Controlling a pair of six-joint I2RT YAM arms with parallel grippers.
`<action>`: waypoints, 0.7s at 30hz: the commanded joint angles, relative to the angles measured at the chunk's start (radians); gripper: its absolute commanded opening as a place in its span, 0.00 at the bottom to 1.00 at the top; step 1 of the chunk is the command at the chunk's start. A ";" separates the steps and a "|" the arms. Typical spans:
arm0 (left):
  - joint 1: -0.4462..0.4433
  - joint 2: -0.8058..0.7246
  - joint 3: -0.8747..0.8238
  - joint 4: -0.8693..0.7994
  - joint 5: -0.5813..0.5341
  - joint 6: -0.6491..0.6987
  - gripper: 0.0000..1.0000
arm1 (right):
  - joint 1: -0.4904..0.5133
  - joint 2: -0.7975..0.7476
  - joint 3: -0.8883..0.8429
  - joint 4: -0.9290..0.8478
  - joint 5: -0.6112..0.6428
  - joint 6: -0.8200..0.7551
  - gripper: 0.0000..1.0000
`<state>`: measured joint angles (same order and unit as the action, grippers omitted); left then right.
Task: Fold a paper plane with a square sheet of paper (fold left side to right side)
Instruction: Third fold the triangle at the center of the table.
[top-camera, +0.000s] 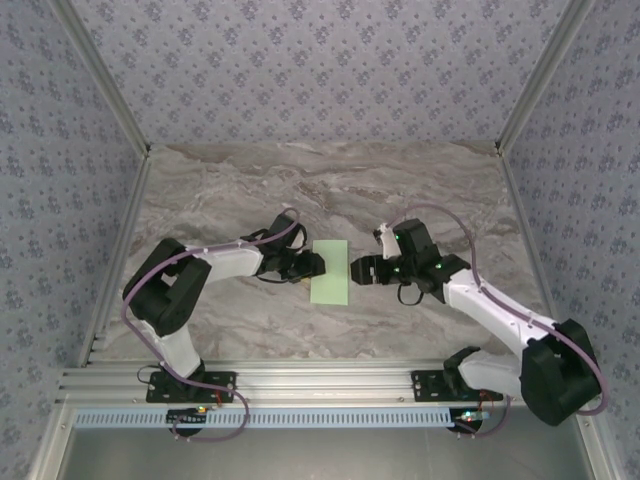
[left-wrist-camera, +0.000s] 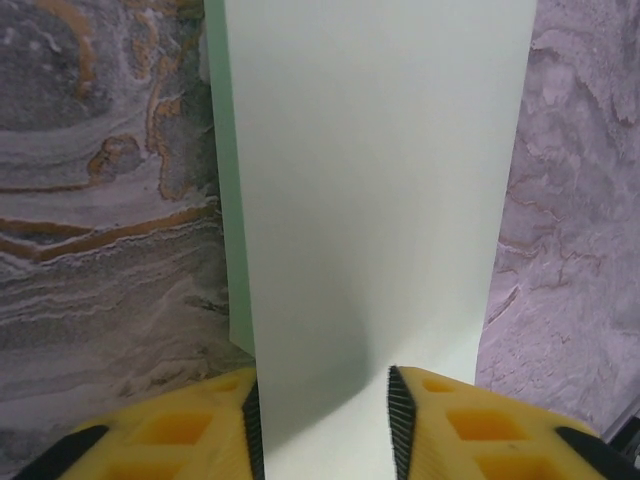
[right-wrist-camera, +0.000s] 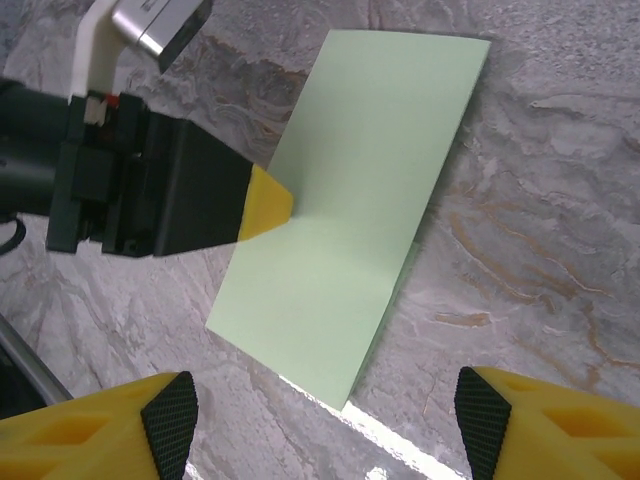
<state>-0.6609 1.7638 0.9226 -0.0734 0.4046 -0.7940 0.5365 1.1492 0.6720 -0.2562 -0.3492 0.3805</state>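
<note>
— Square sheet of paper (top-camera: 330, 271): where is it found, and in what shape?

— It is seen near the middle of the marble-patterned table (top-camera: 230, 190), doubled into a narrow rectangle with its long sides running from 12 to 6 o'clock. In the right wrist view an under layer is seen peeping out along one long edge, so the halves are not quite matched.

— Which step is judged to be in hand?

— The left-to-right half fold appears laid, and its setting is taken to be under way. The left gripper (top-camera: 312, 265) is placed at the sheet's 9 o'clock edge. In its own view the fingers (left-wrist-camera: 440, 420) are held apart with the paper running between them; whether it is pressed or nipped cannot be told. The right gripper (top-camera: 360, 270) is moving just beside the 3 o'clock edge, its fingers (right-wrist-camera: 170, 415) spread wide and nothing held.

— What is called for next?

— Probably the crease should be rubbed flat while the loose edges are kept from sliding. A steadying touch from the 3 o'clock side may be needed before any nose corners are turned.

— Can any writing be read?

— None. The paper is plain, and no brand or label is legible on the arms. A small repeated motif is printed on the wallpaper (top-camera: 300, 70), without lettering.
</note>
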 joint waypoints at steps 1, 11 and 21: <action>0.003 -0.029 -0.001 0.004 0.008 -0.002 0.30 | 0.064 -0.057 -0.037 0.034 0.101 -0.074 0.74; 0.004 -0.069 0.002 -0.014 0.024 -0.035 0.12 | 0.465 -0.065 -0.166 0.201 0.540 -0.326 0.84; 0.004 -0.073 0.010 -0.028 0.048 -0.060 0.07 | 0.696 0.252 -0.102 0.319 0.833 -0.494 0.86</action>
<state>-0.6609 1.7203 0.9226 -0.0830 0.4278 -0.8406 1.2076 1.3460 0.5255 -0.0055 0.3485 -0.0376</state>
